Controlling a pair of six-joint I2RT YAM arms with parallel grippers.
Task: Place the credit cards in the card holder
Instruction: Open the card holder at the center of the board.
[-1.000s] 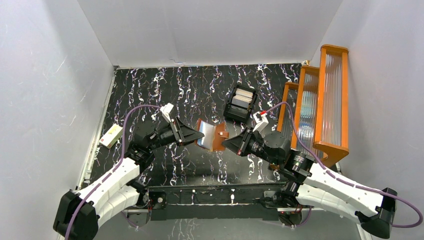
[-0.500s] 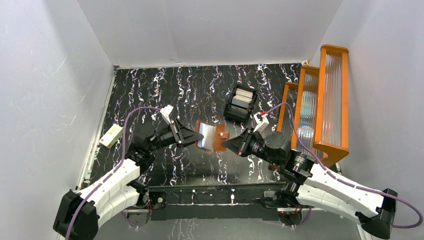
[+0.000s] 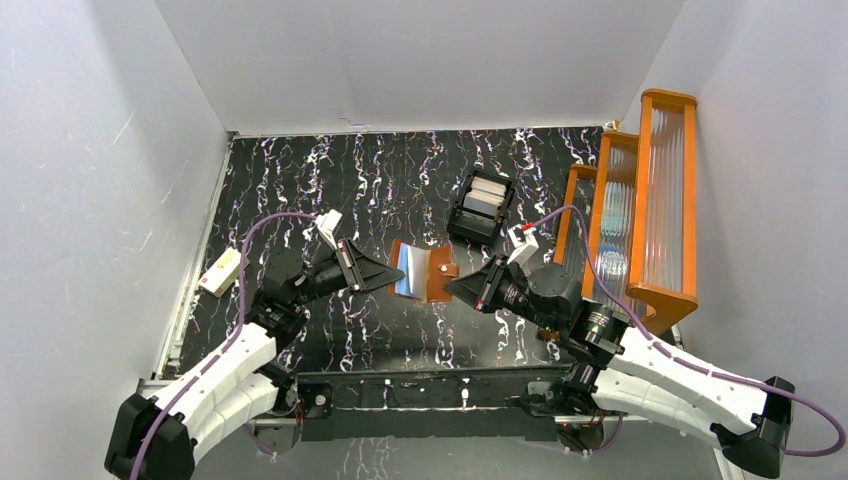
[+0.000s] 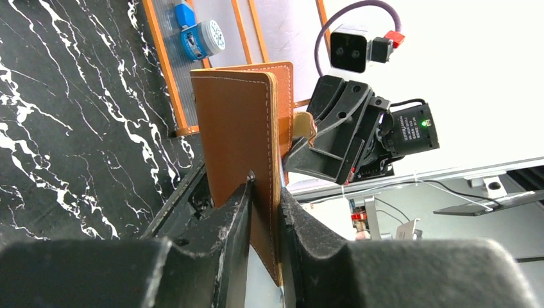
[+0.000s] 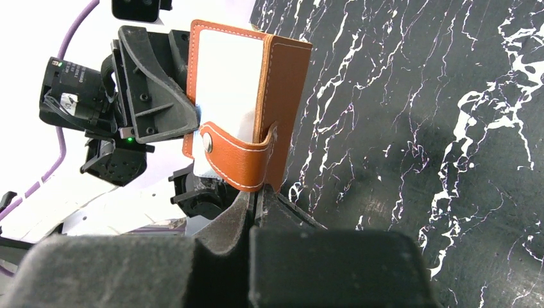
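Seen from the right wrist, a pale sheet fills the inside of the card holder (image 3: pixel 428 272); whether it is a card or the shiny pocket cannot be told. From above, the holder hides the tips of both tools, and it is held well clear of the table (image 3: pixel 300 180). Beyond the holder, the black tray (image 3: pixel 462 222) holds pale cards (image 3: pixel 486 192), too small to tell their colours. The wrist views cut off the holder's lower edge behind the fingers.

Both arms reach forward and inward, forearms low, tools pointing at each other with the holder between them. The left gripper (image 3: pixel 396 277) pinches the holder's left leather flap, one finger on each face. The right gripper (image 3: pixel 450 287) is fully closed on the holder's right edge, just below the snap strap.

A cream box (image 3: pixel 222 271) lies well left of the holder, and an orange rack (image 3: pixel 640 290) stands to its right
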